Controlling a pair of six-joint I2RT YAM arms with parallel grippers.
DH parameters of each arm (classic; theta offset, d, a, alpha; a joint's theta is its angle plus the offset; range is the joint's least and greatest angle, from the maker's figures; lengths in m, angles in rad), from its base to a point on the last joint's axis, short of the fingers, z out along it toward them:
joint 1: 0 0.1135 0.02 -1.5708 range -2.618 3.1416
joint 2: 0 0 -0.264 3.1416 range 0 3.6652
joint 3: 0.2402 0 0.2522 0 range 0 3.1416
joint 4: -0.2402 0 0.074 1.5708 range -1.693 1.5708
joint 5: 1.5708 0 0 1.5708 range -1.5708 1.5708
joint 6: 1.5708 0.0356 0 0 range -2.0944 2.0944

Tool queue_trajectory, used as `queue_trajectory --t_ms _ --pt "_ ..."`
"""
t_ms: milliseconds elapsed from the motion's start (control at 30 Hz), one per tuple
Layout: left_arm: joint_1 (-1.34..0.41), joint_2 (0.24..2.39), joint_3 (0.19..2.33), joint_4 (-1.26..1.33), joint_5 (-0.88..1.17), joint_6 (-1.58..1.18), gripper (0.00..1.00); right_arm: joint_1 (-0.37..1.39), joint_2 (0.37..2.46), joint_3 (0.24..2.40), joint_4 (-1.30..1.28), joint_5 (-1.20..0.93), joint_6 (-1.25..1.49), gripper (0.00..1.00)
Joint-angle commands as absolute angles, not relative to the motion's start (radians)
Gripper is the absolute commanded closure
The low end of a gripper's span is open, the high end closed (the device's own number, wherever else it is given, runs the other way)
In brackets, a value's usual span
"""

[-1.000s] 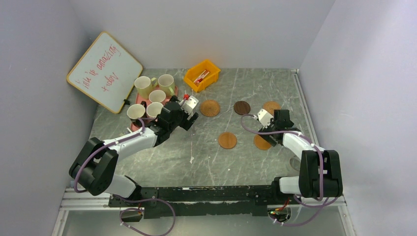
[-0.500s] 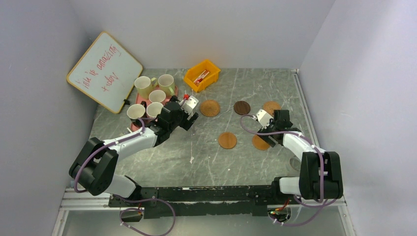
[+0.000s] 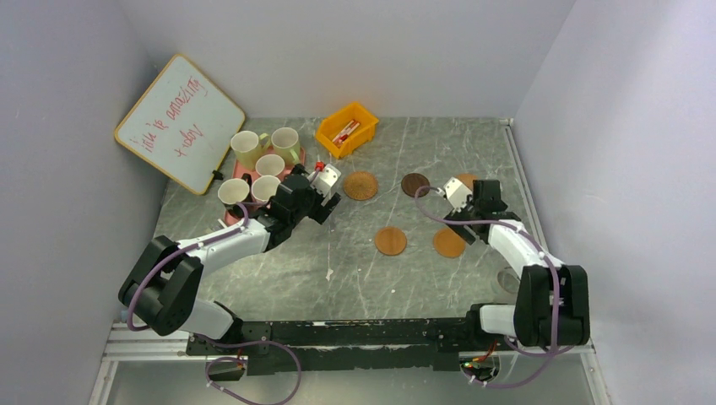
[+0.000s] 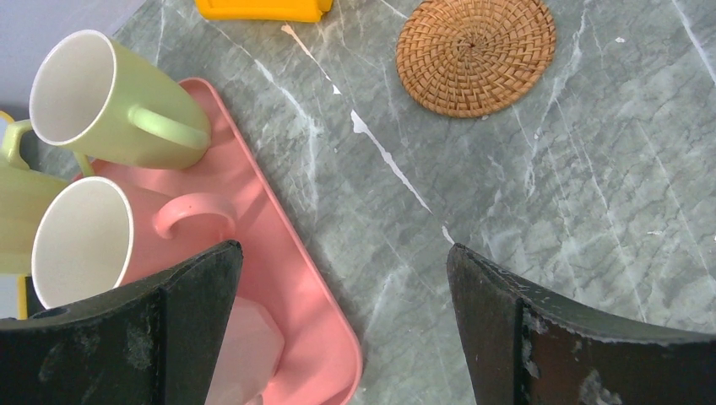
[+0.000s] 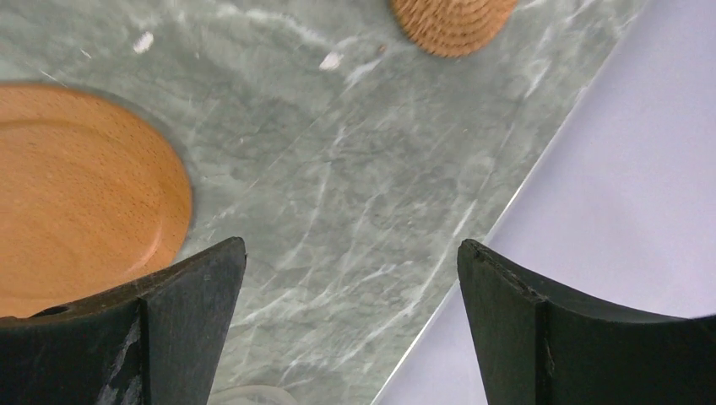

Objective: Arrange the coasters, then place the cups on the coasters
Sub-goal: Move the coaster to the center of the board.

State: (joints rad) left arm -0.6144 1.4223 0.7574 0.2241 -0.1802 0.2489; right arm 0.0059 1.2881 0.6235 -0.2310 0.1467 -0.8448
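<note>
Several cups stand on the pink tray (image 3: 295,159) at the back left: two pale green cups (image 3: 246,148) (image 3: 285,143), two pale pink cups (image 3: 270,165) (image 3: 265,187) and a dark one (image 3: 234,193). My left gripper (image 3: 325,197) hovers open beside the tray's right edge, nothing between its fingers. On the table lie a woven tan coaster (image 3: 360,185), a dark brown coaster (image 3: 414,184) and two orange coasters (image 3: 390,240) (image 3: 448,243). My right gripper (image 3: 487,201) is open and empty, partly covering another coaster (image 3: 467,179). The left wrist view shows the green cup (image 4: 118,110), pink cup (image 4: 93,236) and woven coaster (image 4: 475,52).
A yellow bin (image 3: 346,128) sits at the back centre, and a whiteboard (image 3: 180,123) leans on the left wall. The right wall (image 5: 625,169) and table edge run close to my right gripper (image 5: 350,253). A clear round thing (image 3: 507,278) lies near the right arm.
My right gripper has moved up a little. The left arm has not moved.
</note>
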Motion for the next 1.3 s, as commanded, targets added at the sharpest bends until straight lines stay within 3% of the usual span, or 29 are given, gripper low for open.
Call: queue_trajectory --t_ms 0,167,333,567,800,1267 --pt "-0.61 1.384 0.777 0.258 -0.189 0.256 0.04 0.004 1.189 0.756 -0.391 0.053 -0.822 0.0" --pt "-0.609 1.372 0.78 0.268 -0.214 0.275 0.04 0.006 1.068 0.817 -0.437 -0.033 -0.784 0.0" --pt "-0.598 1.333 0.809 0.27 -0.263 0.331 0.04 0.057 1.071 0.944 -0.488 -0.185 -0.561 0.0" --pt "-0.543 1.305 0.875 0.222 -0.285 0.4 0.04 0.353 1.179 1.036 -0.465 -0.191 -0.394 0.0" --pt "-0.489 1.237 0.934 0.098 -0.33 0.439 0.04 0.502 1.232 1.068 -0.431 -0.218 -0.402 0.0" --pt "-0.318 1.229 0.845 0.002 -0.263 0.274 0.04 0.59 1.129 0.872 -0.181 -0.158 -0.439 0.0"
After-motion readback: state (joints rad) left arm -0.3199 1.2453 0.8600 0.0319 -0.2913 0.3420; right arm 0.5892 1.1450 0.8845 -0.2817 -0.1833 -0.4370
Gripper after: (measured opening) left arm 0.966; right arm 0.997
